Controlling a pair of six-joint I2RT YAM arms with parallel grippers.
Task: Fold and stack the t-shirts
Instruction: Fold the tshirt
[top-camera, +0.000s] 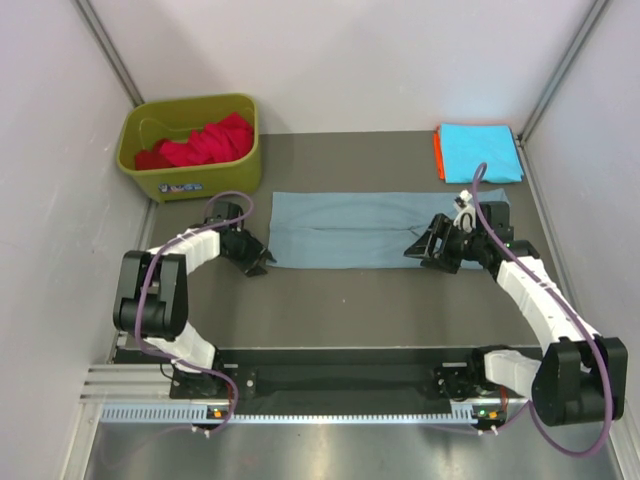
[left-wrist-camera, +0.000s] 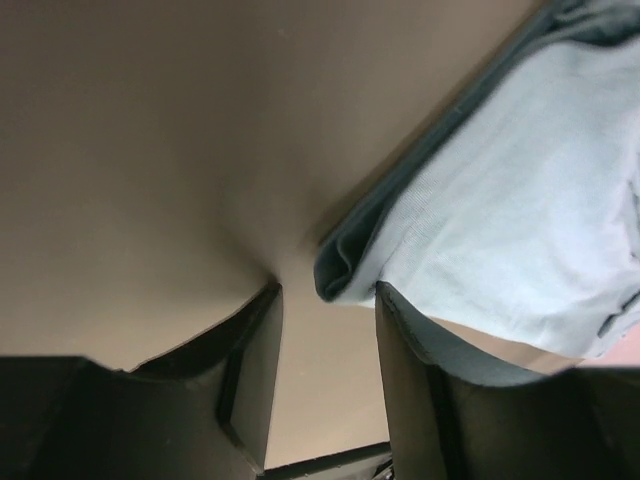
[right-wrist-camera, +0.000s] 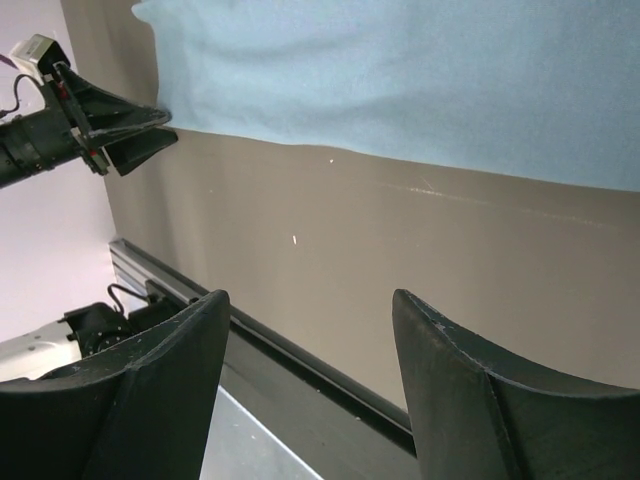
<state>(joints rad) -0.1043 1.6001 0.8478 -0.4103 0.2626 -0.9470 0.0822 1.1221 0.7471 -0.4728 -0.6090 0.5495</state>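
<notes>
Grey desk (top-camera: 330, 310) between white walls held the grey-blue t-shirt (top-camera: 370, 228) at centre, already folded into a long strip. At its 9 o'clock end the left pincer (top-camera: 258, 264), at 3 o'clock the right pincer (top-camera: 420, 250), both gaped empty. The crosswise fold probably came next, which called for pinching an end.

table (top-camera: 340, 305) | grey-blue t-shirt (top-camera: 360, 228) centre | green bin (top-camera: 190, 178) far-left | orange t-shirt (top-camera: 438, 155) far-right corner

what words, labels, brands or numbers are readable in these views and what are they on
Small sticker on the front of the olive-green plastic bin: print too small and blurred to read.
Long grey-blue cotton t-shirt, folded cyan t-shirt: no text shows.
Nothing else readable in any view.
</notes>
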